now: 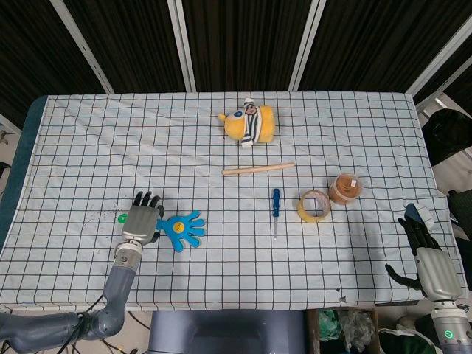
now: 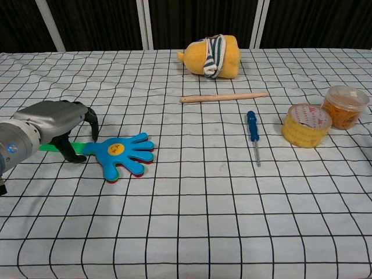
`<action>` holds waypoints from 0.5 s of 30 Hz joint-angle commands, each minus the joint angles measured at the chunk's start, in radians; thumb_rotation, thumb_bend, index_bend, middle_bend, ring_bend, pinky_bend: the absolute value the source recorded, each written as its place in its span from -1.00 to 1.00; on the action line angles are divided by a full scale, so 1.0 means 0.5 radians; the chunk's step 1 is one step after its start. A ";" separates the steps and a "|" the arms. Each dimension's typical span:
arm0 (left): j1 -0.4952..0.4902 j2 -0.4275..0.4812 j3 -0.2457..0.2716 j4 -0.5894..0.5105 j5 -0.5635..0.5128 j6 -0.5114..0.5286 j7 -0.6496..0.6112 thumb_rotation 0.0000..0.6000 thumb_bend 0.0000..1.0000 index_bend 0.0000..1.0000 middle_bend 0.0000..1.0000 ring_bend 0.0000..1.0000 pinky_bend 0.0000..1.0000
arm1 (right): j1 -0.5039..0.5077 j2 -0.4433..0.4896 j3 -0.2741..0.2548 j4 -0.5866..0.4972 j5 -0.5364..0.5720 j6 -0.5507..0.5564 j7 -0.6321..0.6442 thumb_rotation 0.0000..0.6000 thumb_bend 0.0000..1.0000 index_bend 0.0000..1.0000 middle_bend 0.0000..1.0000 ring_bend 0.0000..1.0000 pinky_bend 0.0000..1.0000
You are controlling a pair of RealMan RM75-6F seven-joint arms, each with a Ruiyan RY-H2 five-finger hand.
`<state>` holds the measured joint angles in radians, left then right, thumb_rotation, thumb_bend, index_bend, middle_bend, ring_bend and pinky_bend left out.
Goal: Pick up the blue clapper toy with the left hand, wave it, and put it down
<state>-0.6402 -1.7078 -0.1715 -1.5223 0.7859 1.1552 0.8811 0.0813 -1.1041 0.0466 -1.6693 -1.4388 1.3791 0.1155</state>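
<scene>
The blue clapper toy [image 1: 183,228] [image 2: 121,153], shaped like a hand with a yellow face, lies flat on the checked cloth at the front left. Its green handle [image 2: 49,146] runs left under my left hand [image 1: 141,221] [image 2: 55,122]. That hand arches over the handle, fingers reaching the cloth on the far side and the thumb on the near side, not closed on it. My right hand [image 1: 428,254] hangs off the table's right front edge with its fingers spread and nothing in it; the chest view shows only its fingertips.
A yellow plush toy [image 1: 251,124] lies at the back centre, a wooden stick [image 1: 258,169] in front of it. A blue screwdriver [image 1: 276,206], a yellow tape roll [image 1: 314,206] and an orange-filled jar [image 1: 344,188] lie right of centre.
</scene>
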 commanded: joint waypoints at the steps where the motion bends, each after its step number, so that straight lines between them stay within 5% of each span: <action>1: -0.006 0.000 0.007 0.002 -0.003 0.001 -0.008 1.00 -0.43 -0.20 -0.71 -1.00 -0.96 | 0.000 0.001 0.000 -0.002 0.000 0.001 0.002 1.00 -0.57 -1.00 -1.00 -1.00 -0.69; 15: -0.044 -0.016 0.025 0.021 -0.040 0.006 -0.033 1.00 -0.39 -0.20 -0.71 -1.00 -0.96 | -0.001 0.001 0.003 -0.007 0.004 0.002 0.011 1.00 -0.57 -1.00 -1.00 -1.00 -0.69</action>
<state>-0.6619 -1.7150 -0.1597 -1.5119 0.7664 1.1585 0.8650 0.0806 -1.1035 0.0482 -1.6731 -1.4369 1.3799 0.1208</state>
